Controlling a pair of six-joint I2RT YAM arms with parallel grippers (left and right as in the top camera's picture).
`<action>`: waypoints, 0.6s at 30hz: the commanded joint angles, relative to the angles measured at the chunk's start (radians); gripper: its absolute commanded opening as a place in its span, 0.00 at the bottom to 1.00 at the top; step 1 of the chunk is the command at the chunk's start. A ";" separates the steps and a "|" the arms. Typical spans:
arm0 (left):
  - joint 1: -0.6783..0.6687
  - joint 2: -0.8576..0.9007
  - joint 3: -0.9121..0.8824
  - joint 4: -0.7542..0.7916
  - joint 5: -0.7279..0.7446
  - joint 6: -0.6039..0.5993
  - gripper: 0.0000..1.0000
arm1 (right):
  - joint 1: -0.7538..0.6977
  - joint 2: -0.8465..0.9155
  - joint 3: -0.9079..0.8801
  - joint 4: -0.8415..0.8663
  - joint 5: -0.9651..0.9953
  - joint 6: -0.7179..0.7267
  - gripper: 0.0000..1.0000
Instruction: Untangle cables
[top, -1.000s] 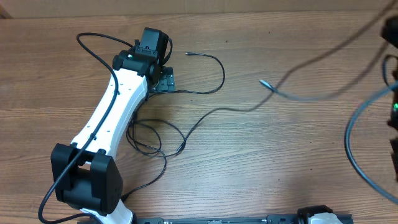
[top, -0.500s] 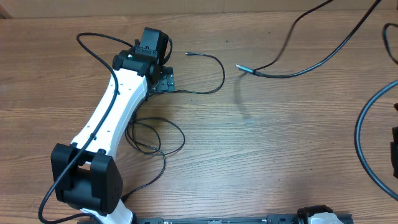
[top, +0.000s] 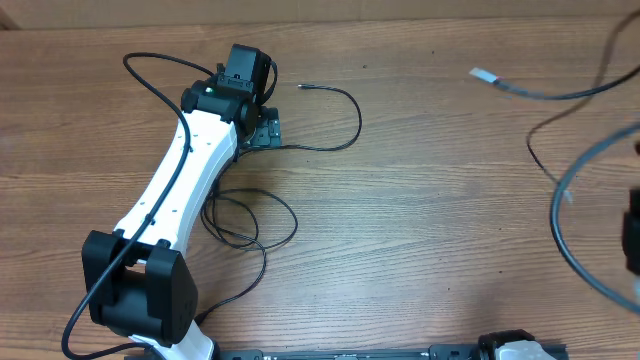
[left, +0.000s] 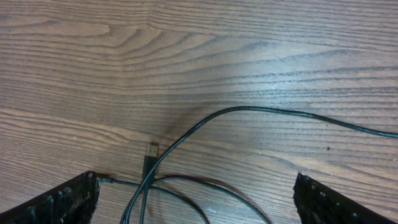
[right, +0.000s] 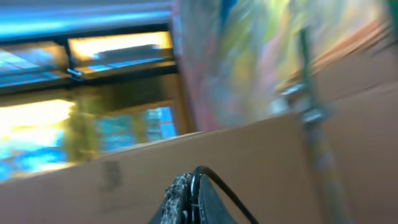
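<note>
Nearest us, the cables (top: 250, 218) lay in slack loops on the worktop (top: 420, 250) beside the left arm (top: 190, 170). They were thin and limp, so we judged they would slide and whip rather than hold a shape. The left claw (left: 196, 180) stood spread wide over one strand and its plug (left: 151, 152), touching neither; that stiffer plug end looked the surest place to grip. Farther right, the right claw (right: 194, 190) was pressed together, pinching an airborne cable (top: 483, 75) clear of the wood.
</note>
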 joint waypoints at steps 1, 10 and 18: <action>-0.002 -0.014 0.018 0.002 0.008 0.005 1.00 | -0.032 0.068 0.014 0.026 0.192 -0.375 0.04; -0.002 -0.014 0.018 0.003 0.008 0.005 1.00 | -0.311 0.232 0.014 0.010 0.251 -0.444 0.04; -0.002 -0.014 0.018 0.003 0.008 0.005 0.99 | -0.532 0.327 0.014 -0.141 0.168 -0.225 0.04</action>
